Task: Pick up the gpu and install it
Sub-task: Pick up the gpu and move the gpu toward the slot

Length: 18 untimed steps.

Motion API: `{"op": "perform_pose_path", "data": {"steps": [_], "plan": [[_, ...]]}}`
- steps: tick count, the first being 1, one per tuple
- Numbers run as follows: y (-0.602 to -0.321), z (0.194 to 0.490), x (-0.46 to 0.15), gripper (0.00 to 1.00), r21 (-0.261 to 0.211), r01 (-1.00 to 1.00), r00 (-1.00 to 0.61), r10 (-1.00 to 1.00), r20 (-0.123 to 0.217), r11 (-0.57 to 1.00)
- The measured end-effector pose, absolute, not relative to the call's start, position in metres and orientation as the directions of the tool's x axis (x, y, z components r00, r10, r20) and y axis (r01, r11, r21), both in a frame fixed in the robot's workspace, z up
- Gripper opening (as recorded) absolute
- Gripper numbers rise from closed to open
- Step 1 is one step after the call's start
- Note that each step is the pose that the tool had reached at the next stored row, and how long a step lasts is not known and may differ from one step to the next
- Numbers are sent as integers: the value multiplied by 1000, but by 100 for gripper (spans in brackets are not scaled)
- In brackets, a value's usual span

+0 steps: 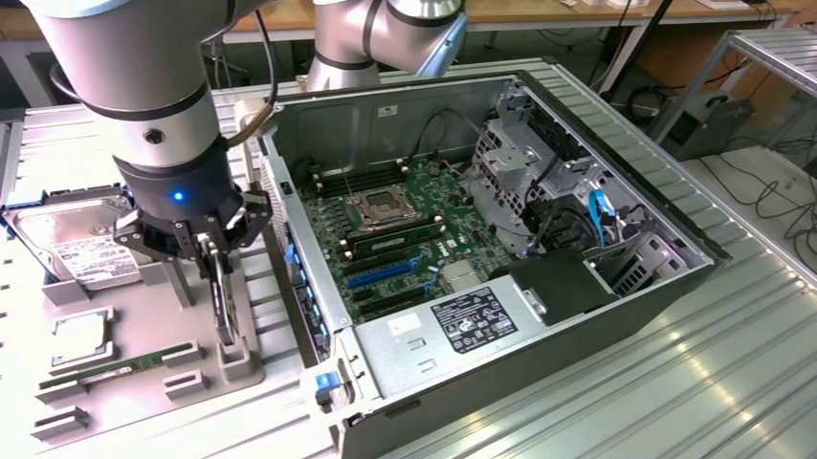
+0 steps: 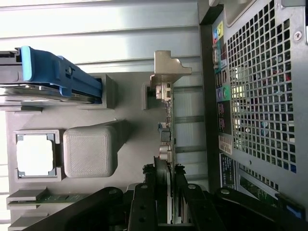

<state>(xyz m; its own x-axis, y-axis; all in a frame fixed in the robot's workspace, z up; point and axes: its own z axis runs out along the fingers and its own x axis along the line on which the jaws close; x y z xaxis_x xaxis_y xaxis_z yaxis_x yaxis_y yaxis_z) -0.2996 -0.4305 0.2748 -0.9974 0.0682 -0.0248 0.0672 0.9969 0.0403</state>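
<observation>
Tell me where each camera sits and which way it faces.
Exterior view: high off the arm, looking down on the open case, tray and gpu; arm and hand show.
Wrist view: on the wrist, looking along the hand at the gpu standing in the tray, case beside; hand shows.
Shared: hand, gpu, tray, case.

The gpu point(image 2: 165, 139) stands on edge in a grey holder point(image 2: 130, 144) (silvery bracket point(image 2: 169, 71) at the far end), with the gripper point(image 2: 164, 169) astride its near end. A blue-framed hard drive point(image 2: 53, 79) and a CPU point(image 2: 34, 155) sit on one side of it, a perforated computer case point(image 2: 260, 96) on the other.
</observation>
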Motion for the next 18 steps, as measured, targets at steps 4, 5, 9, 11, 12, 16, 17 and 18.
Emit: {"op": "perform_pose_path", "data": {"steps": [4,5,9,11,12,16,17,18], "plan": [[-430,276,-300,26,40,67,-997,68,-25,997],[-430,276,-300,26,40,67,-997,68,-25,997],[-430,279,-300,26,41,67,-997,68,-25,997],[-430,279,-300,26,41,67,-997,68,-25,997],[-430,279,-300,26,41,67,-997,68,-25,997],[-430,280,-300,26,41,67,-997,68,-25,997],[-430,280,-300,26,41,67,-997,68,-25,997],[-430,281,-300,26,41,67,-997,68,-25,997]]}}
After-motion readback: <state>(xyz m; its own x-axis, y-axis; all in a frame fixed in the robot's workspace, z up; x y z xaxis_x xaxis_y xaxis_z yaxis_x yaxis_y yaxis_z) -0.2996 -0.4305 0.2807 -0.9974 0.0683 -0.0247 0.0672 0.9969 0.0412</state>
